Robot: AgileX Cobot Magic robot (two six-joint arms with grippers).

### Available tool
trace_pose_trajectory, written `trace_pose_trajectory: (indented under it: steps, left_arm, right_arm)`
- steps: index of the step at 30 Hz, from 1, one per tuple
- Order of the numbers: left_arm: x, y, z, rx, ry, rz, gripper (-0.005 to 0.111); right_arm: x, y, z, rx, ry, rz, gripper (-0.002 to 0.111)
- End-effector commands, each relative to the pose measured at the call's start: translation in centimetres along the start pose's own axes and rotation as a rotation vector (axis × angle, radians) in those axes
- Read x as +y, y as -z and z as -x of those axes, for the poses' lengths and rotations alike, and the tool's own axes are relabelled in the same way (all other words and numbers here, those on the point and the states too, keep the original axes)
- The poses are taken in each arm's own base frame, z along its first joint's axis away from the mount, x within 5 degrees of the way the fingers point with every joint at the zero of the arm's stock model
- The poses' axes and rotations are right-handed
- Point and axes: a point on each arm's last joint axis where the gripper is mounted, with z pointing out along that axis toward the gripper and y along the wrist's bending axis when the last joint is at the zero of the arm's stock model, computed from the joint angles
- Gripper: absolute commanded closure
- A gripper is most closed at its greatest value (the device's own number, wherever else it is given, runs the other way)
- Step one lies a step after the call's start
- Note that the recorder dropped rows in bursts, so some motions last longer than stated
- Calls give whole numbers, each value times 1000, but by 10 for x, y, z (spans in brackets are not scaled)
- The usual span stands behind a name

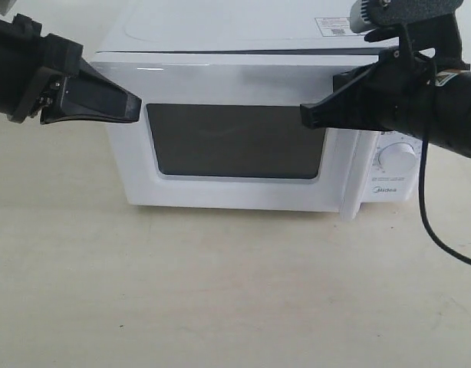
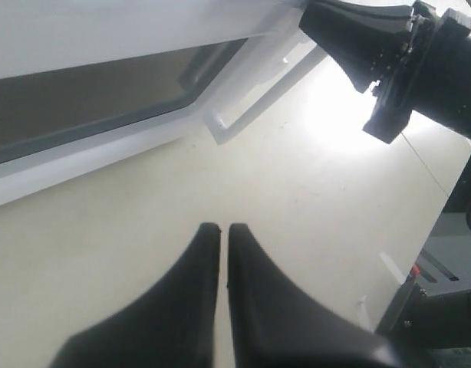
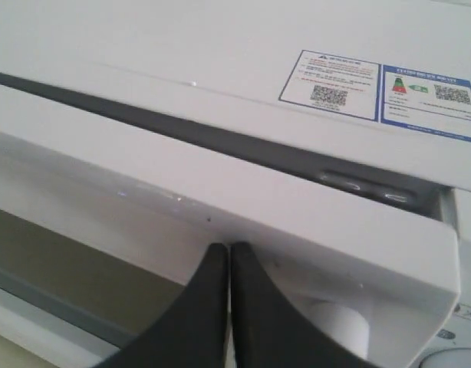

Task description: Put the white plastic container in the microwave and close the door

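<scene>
Microwave (image 1: pixel 220 34), white and boxy, stands on the table (image 1: pixel 220 291) towards its far side, front facing the exterior camera. The table top is a pale cream, matt surface with a few small dark specks. In the left wrist view a bright patch of glare lies on it, and grey equipment shows past one table edge. Little of the room can be made out behind the oven.

The door (image 1: pixel 235 84) sits nearly flush, though a dark gap runs along its top edge against the body. Its window (image 1: pixel 232 142) is too dark to show what is inside. The bar handle (image 1: pixel 349 176) and a round knob (image 1: pixel 396 156) are on the right, and stickers (image 3: pixel 377 88) are on top.

The left gripper (image 1: pixel 133 107) hangs off the door's upper left corner, apart from it, with its jaws together. The right gripper (image 1: pixel 307 115) is at the door's upper right, jaws together. Whether it touches the door cannot be told. A black cable (image 1: pixel 431 222) droops from that arm.
</scene>
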Motion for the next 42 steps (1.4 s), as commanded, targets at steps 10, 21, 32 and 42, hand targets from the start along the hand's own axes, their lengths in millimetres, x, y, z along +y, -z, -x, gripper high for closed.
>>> trace_pose_trajectory:
  steps: [10,21,32,42]
  left_arm:
    - [-2,1,2,-11,-15,1,102]
    - [-2,1,2,-8,-14,-2,102]
    - [-2,1,2,-12,-14,2,102]
    - [-1,1,2,-14,-14,4,102]
  right_arm:
    - [-1,-21,5,19,6,-6,108]
    - [-9,-20,9,-22,17,-95,108]
    - [0,-2,1,88,-11,35,108]
    - [1,91,-3,61,-97,207,108]
